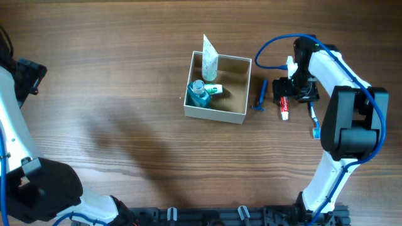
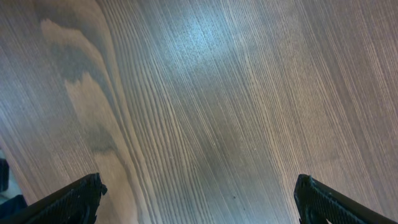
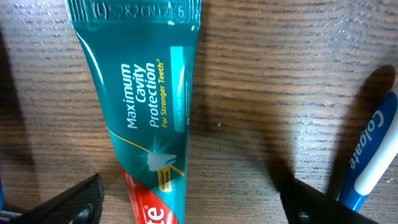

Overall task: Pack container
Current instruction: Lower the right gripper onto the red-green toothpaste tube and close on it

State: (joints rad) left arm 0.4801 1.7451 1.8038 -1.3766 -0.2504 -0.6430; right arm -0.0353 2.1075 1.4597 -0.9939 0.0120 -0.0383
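Toothpaste tube (image 3: 146, 118) lies between razor (image 1: 260, 95) and toothbrush (image 3: 373, 149), near container (image 1: 217, 113).

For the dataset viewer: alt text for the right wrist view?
A teal toothpaste tube printed "Maximum Cavity Protection" lies on a wooden table, crimped end at the top, its lower part between the fingertips of the open right gripper at the bottom corners. A blue and white Colgate toothbrush shows at the right edge.
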